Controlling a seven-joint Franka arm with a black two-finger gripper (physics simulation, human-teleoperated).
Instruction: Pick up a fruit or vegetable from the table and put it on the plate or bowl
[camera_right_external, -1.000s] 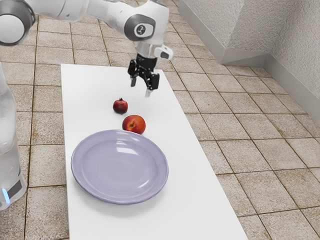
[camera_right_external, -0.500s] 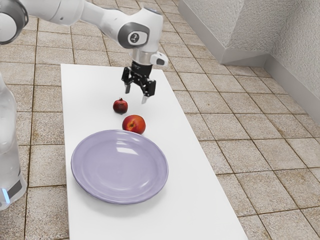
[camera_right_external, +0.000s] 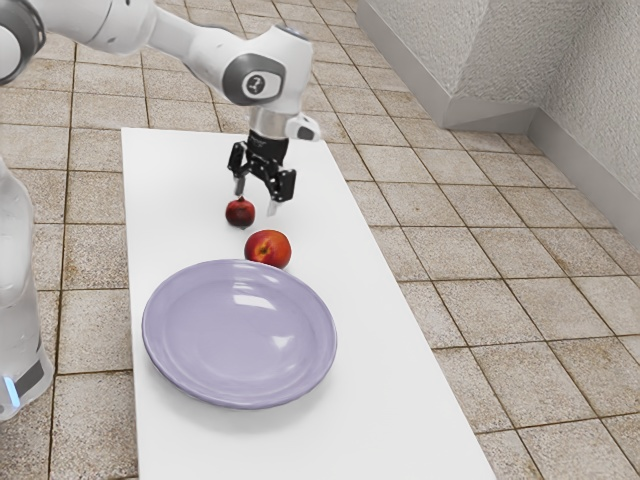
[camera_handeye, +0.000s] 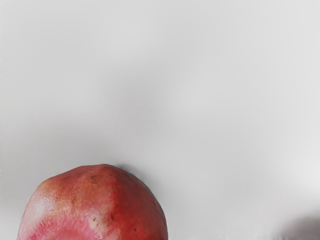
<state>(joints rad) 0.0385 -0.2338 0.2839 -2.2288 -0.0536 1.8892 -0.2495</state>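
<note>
Exterior view shows the gripper (camera_right_external: 255, 198), jaws spread open, just above the pomegranate (camera_right_external: 240, 212); it should centre over the fruit, descend straight and close gently.

A smooth, matt white table (camera_right_external: 200, 180) bears a glossy lavender plate (camera_right_external: 238, 335), glazed like ceramic, with bright highlights across its face. The pomegranate (camera_right_external: 240, 212) has dull, leathery dark-red skin, mottled and finely speckled in the wrist view. The peach (camera_right_external: 268, 248) has smooth red-orange skin with a soft sheen. The gripper (camera_right_external: 255, 202) looks like matt black plastic. The arm (camera_right_external: 180, 35) has a shiny white plastic shell. The floor (camera_right_external: 470, 260) is rough, blotchy brown stone tile. The wall (camera_right_external: 520, 50) is coarse grey plaster.
</note>
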